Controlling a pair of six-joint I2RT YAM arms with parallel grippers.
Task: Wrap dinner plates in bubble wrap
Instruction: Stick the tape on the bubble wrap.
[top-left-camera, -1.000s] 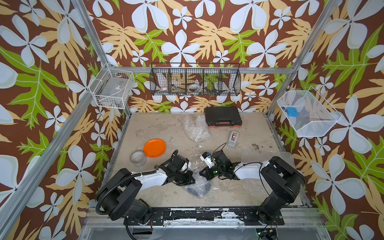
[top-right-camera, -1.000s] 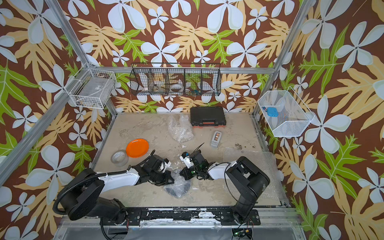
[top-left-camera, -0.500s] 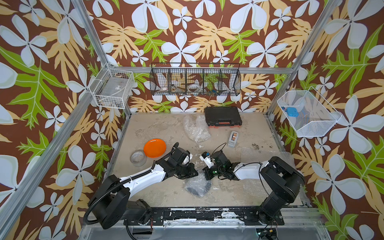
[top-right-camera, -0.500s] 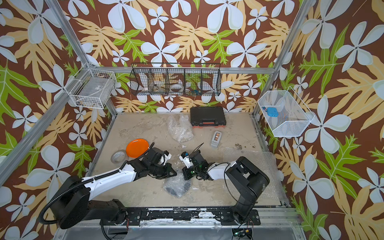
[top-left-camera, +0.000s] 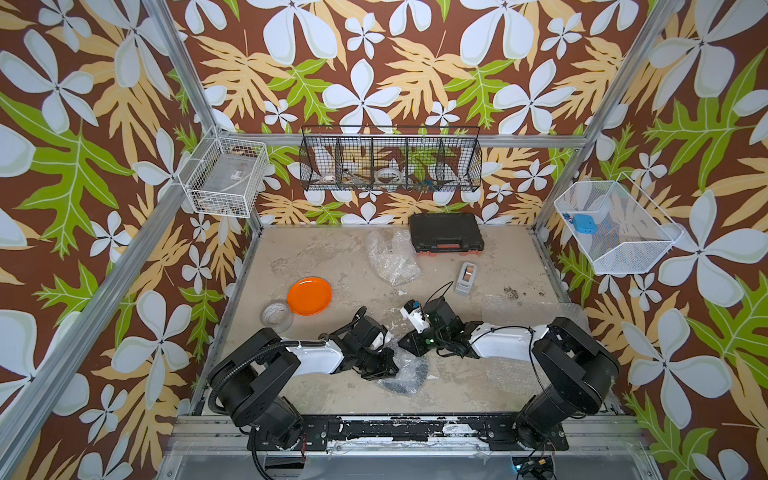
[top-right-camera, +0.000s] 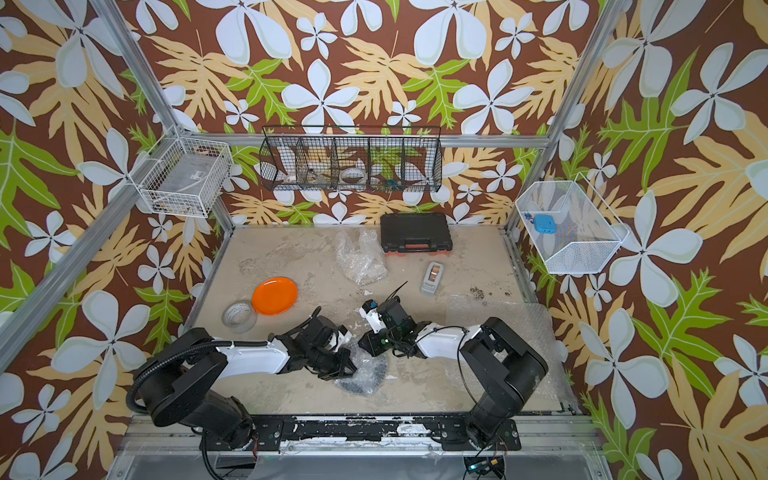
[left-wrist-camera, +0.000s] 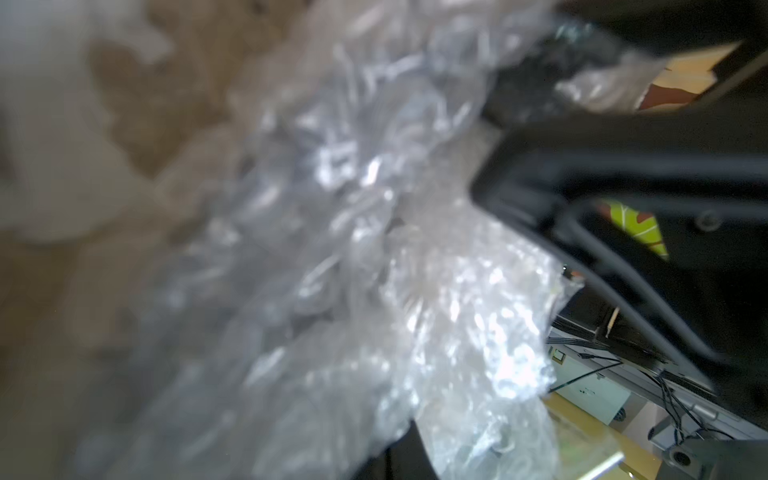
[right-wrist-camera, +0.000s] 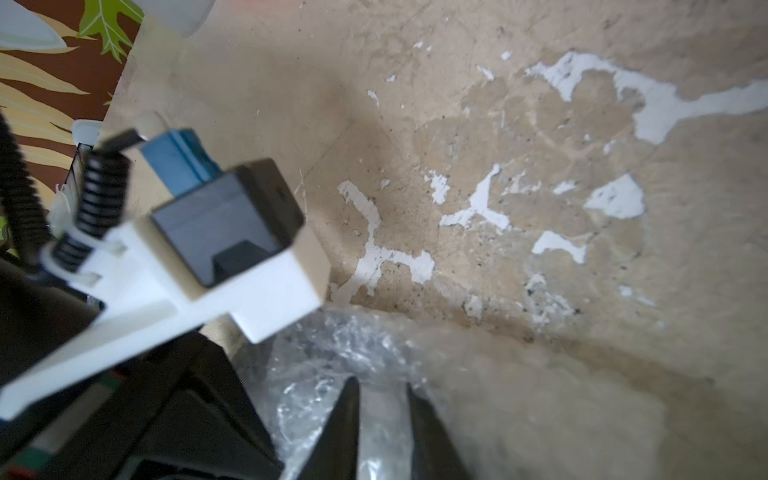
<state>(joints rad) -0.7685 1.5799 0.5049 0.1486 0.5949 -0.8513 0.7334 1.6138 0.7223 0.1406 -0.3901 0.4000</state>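
Clear bubble wrap (top-left-camera: 409, 372) covers the black plate (top-left-camera: 397, 387) at front centre, between both arms. I read the left gripper (top-left-camera: 383, 366) as fully closed on the wrap's edge. The right gripper (right-wrist-camera: 382, 392) stands partly open over the wrap, gripping nothing. The orange plate (top-left-camera: 309, 296) lies bare, well apart, beside the tape roll (top-left-camera: 276, 316).

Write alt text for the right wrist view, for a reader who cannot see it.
The right gripper, fingers apart, hangs over crinkled bubble wrap on a worn beige table with white patches. A white bracket holding a black block juts in nearby.
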